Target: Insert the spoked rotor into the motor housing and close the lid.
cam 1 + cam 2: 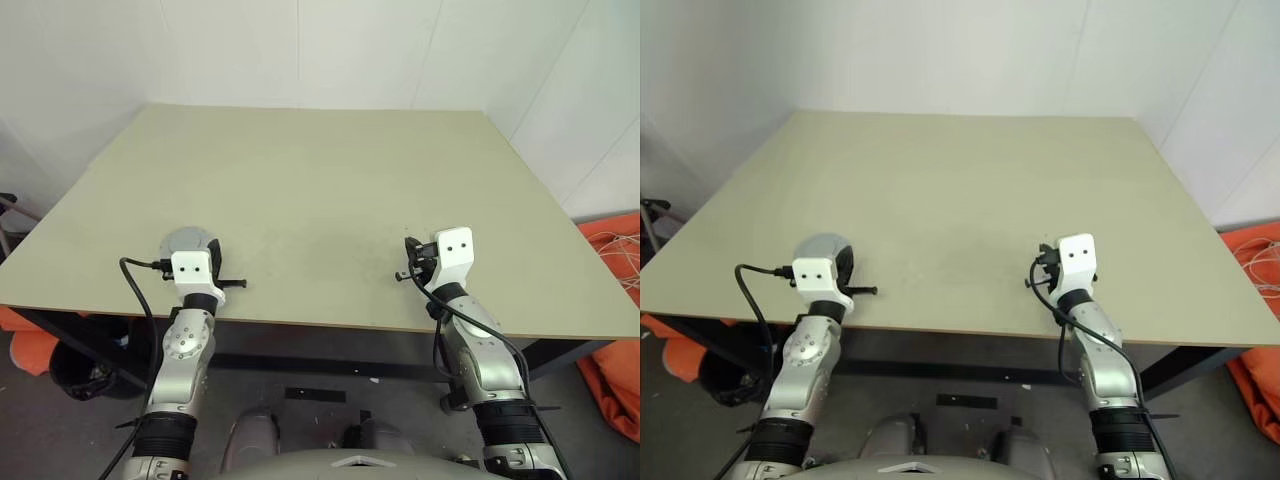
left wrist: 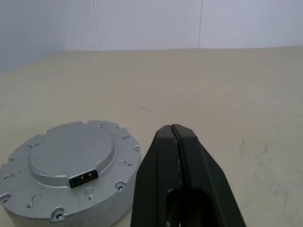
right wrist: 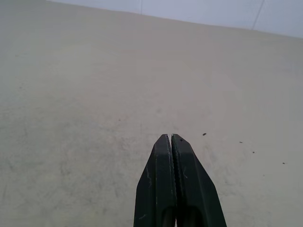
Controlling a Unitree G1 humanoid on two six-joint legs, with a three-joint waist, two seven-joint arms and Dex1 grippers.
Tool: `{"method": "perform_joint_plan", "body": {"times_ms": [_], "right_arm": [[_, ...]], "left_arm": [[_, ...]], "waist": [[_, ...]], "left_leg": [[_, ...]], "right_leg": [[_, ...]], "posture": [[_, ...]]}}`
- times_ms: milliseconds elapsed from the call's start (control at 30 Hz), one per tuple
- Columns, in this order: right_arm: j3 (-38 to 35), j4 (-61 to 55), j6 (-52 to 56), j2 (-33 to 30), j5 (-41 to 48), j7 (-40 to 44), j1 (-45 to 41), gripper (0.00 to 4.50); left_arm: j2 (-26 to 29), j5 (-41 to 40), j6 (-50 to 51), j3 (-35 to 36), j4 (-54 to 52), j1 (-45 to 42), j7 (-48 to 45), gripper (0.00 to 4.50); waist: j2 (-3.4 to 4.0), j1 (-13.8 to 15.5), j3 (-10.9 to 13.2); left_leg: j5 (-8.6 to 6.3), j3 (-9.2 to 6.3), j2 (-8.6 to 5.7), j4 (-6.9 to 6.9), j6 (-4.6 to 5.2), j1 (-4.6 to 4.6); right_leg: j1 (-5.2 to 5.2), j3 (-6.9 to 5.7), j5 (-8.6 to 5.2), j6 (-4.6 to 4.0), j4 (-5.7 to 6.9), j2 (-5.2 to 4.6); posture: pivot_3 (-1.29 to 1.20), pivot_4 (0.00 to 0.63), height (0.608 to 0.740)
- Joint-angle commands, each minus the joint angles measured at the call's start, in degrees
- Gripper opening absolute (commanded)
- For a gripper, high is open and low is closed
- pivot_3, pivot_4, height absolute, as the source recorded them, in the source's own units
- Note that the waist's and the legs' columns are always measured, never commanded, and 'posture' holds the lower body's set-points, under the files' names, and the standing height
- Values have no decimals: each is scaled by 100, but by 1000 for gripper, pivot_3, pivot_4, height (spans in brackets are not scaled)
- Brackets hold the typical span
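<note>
Beside the left gripper (image 2: 176, 130), on its outer side and just ahead of the wrist, sat the motor housing (image 2: 71, 168), a round silver metal disc lying flat on the table (image 1: 320, 190). Its lid (image 2: 72, 156) faced up: a raised round centre, a ring of small screw holes around the rim, and a small black 2-pin socket (image 2: 84, 178) set at the edge of the raised part. From the head views the housing (image 1: 188, 242) lay near the table's front edge, partly hidden behind the left wrist.

The left gripper's 2 black fingers (image 2: 194, 156) were pressed together, tip to tip, with nothing between them. They pointed level across the table, close alongside the housing; whether they touched its wall could not be told.

The right gripper (image 3: 170, 137) was well apart from the housing, on the other side of the table's front edge. Its 2 fingers (image 3: 187, 165) were likewise squeezed together and held nothing, pointing level over bare tabletop marked by a few dark specks. An orange cloth (image 1: 612, 250) lay on the floor beyond the right arm.
</note>
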Motion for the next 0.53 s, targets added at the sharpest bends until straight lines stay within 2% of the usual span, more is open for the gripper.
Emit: {"method": "perform_joint_plan", "body": {"times_ms": [33, 533], "right_arm": [[-37, -34, -133, 17, -33, 16, -118, 27], [-237, 14, -149, 148, 91, -152, -146, 27]], "left_arm": [[-19, 124, -62, 88, -88, -101, 9, 0], [-42, 202, -220, 88, -136, -93, -212, 0]], "waist": [[0, 0, 0], [0, -1, 0]], "left_leg": [[0, 0, 0, 0, 0, 0], [0, 0, 0, -1, 0, 0]], "right_leg": [[0, 0, 0, 0, 0, 0], [-1, 0, 0, 0, 0, 0]], "posture": [[0, 0, 740], [0, 0, 740]]}}
